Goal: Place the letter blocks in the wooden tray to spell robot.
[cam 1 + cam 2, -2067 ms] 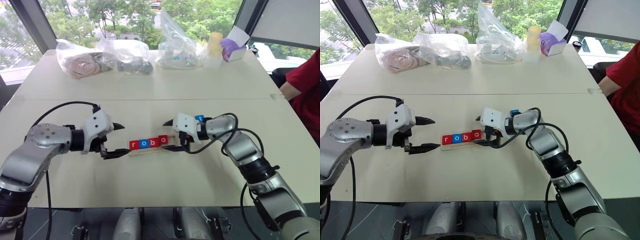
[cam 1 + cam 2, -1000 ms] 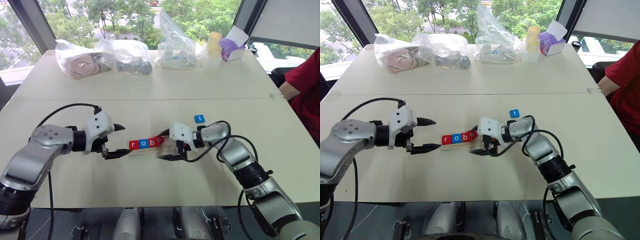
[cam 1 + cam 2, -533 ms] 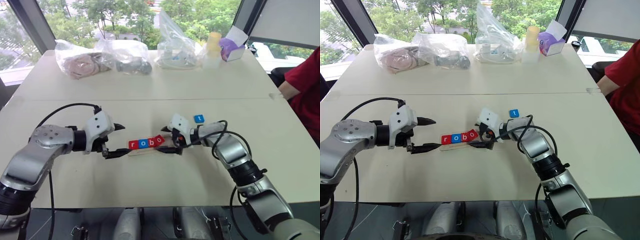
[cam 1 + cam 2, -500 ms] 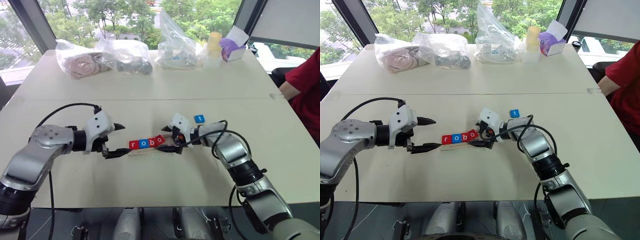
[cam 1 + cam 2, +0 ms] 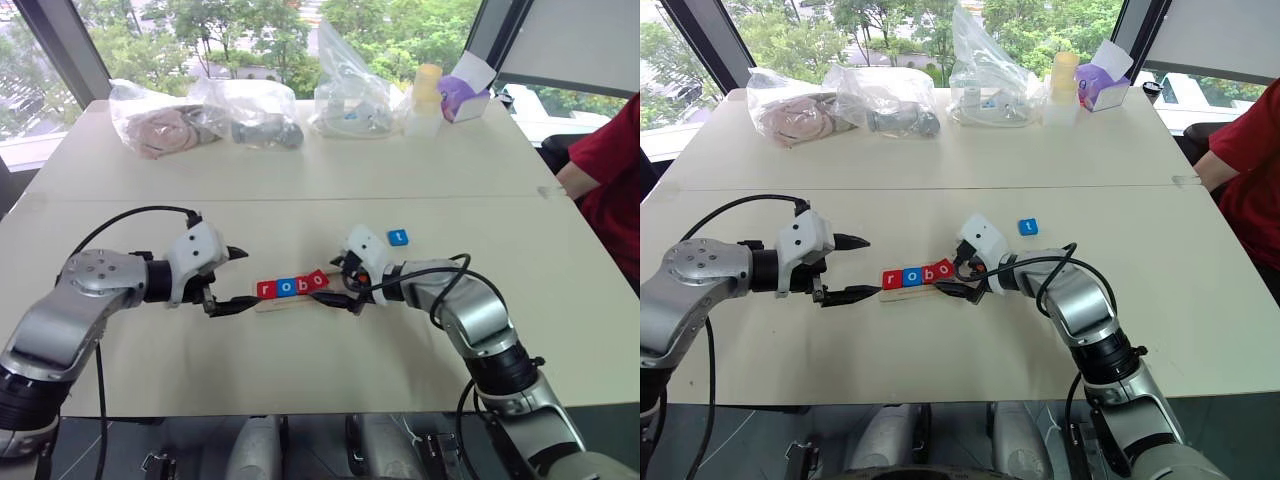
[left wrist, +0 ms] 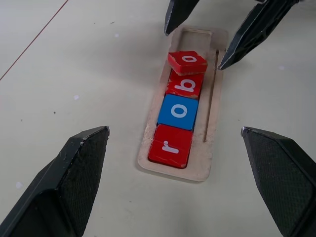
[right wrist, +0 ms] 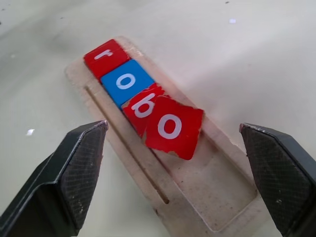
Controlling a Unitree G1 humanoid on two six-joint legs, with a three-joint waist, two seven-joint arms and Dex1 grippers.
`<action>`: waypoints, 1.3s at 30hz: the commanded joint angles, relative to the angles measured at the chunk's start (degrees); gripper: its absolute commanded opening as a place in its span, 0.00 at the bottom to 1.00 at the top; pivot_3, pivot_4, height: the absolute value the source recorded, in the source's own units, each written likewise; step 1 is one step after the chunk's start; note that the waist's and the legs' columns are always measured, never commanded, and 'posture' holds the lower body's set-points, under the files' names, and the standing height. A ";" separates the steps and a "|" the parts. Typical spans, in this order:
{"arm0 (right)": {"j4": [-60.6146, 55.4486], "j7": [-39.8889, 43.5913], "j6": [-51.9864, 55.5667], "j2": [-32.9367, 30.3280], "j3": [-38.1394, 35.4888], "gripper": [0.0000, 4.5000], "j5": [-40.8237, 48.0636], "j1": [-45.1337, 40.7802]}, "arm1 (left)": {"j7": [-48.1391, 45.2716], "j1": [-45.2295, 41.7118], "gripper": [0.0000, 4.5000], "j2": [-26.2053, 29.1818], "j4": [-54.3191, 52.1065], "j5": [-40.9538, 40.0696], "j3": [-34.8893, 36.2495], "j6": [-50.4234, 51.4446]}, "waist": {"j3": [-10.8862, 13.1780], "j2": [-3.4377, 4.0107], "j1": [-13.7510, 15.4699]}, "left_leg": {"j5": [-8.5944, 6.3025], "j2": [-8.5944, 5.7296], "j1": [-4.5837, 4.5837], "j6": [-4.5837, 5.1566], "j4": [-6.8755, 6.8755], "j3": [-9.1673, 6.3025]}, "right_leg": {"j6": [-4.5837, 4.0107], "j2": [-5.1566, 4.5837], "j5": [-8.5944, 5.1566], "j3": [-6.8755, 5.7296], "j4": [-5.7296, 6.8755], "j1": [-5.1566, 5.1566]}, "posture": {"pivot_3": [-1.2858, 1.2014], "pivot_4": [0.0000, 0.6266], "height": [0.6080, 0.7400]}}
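Note:
The wooden tray (image 5: 297,301) lies mid-table and holds four letter blocks: red r (image 6: 169,145), blue o (image 6: 178,111), red b (image 6: 185,85) and a second red o (image 7: 173,127). That last o sits askew, one corner resting over the b. A blue t block (image 5: 398,237) lies loose on the table behind my right gripper. My left gripper (image 5: 243,277) hovers open at the tray's left end. At the right end my right gripper (image 5: 335,283) is open, its fingers straddling the tray beside the askew o, with nothing between them.
Clear plastic bags (image 5: 205,115) of items, a yellow cup (image 5: 428,85) and a purple-topped box (image 5: 463,98) line the table's far edge. A person's red sleeve (image 5: 605,170) shows at the right edge. Bare tabletop surrounds the tray.
My right gripper has rolled at the wrist but stayed at the tray's right end. The left gripper and the blocks have stayed put, except the last o, which has turned askew.

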 commanded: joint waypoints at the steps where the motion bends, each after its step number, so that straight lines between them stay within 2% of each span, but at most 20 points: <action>1: -0.28 -2.72 -0.93 0.91 0.56 0.99 -0.37 -0.36 | -0.16 -0.89 1.00 -0.03 -0.22 0.85 0.13 -1.37 | 0.00 0.00 0.03 | 0.00 0.00 0.00 0.00 0.00 0.00 | 0.00 0.00 0.00 0.00 0.00 0.00 | 0.52 0.24 1.00; 5: 0.21 -3.66 -1.49 0.99 1.99 0.99 -0.30 -0.27 | -0.24 -0.73 1.00 -0.06 0.21 1.34 0.04 -1.93 | 0.00 0.00 0.06 | 0.00 0.00 0.00 0.00 0.00 0.02 | 0.00 -0.01 0.00 0.00 0.00 0.00 | 0.52 0.24 1.00; 6: 0.31 -3.87 -1.67 0.99 2.49 0.94 -0.45 -0.22 | -0.20 -0.71 1.00 -0.12 0.26 1.40 0.07 -2.01 | 0.00 0.00 0.06 | 0.00 0.00 -0.01 0.00 0.00 0.01 | 0.00 -0.01 0.00 0.00 0.00 0.00 | 0.52 0.24 1.00; 8: 0.41 -4.22 -1.93 0.91 3.13 0.80 -0.60 -0.19 | -0.18 -0.57 1.00 -0.16 0.26 1.43 0.21 -2.09 | 0.00 0.00 0.02 | 0.00 0.00 -0.01 0.00 0.00 0.01 | 0.00 -0.01 0.00 0.00 0.00 0.00 | 0.52 0.24 1.00; 11: 0.56 -4.75 -2.56 0.62 3.95 0.45 -0.91 -0.27 | -0.13 -0.10 1.00 -0.13 0.26 1.46 0.54 -2.29 | 0.00 0.00 0.02 | 0.00 0.01 -0.01 0.00 0.00 0.01 | 0.00 0.00 0.00 0.00 0.00 0.00 | 0.52 0.24 1.00; 13: 0.38 -5.04 -2.71 0.70 3.80 0.25 -0.63 -0.51 | -0.03 0.23 1.00 -0.10 0.30 1.55 0.71 -2.45 | 0.00 0.00 0.02 | 0.00 0.01 0.00 0.00 0.00 0.01 | 0.00 0.00 0.00 0.00 0.00 0.00 | 0.52 0.24 1.00; 21: -2.00 -3.54 -3.21 -2.34 0.80 0.25 1.01 -3.04 | 0.16 0.35 1.00 -0.12 0.40 1.72 0.79 -2.69 | 0.00 0.00 0.06 | 0.00 0.02 -0.01 0.00 0.00 0.00 | 0.00 -0.01 0.00 0.00 0.00 0.00 | 0.52 0.24 1.00; 24: -2.31 0.52 -8.47 -7.03 1.34 0.25 0.32 -4.12 | 0.07 0.55 1.00 -0.07 0.38 1.72 0.87 -2.91 | 0.00 0.00 0.08 | 0.00 0.02 -0.01 0.00 0.00 0.00 | 0.00 -0.02 0.00 0.00 0.00 -0.01 | 0.52 0.24 1.00; 29: 0.91 7.32 -18.65 -13.42 6.52 0.25 -3.76 -5.25 | -0.16 -0.01 1.00 -0.25 0.67 1.74 0.34 -3.05 | 0.00 -0.01 0.05 | 0.00 0.00 -0.02 0.00 0.00 0.04 | 0.01 -0.02 -0.01 -0.01 -0.04 0.00 | 0.52 0.24 1.00; 39: 7.36 12.86 -26.88 -12.68 10.05 0.25 -7.22 -7.86 | 0.20 0.81 1.00 -0.20 0.03 1.70 0.78 -2.68 | 0.00 -0.01 0.04 | 0.00 0.02 -0.01 0.00 0.01 0.04 | 0.01 0.00 0.00 0.00 -0.03 -0.01 | 0.52 0.24 1.00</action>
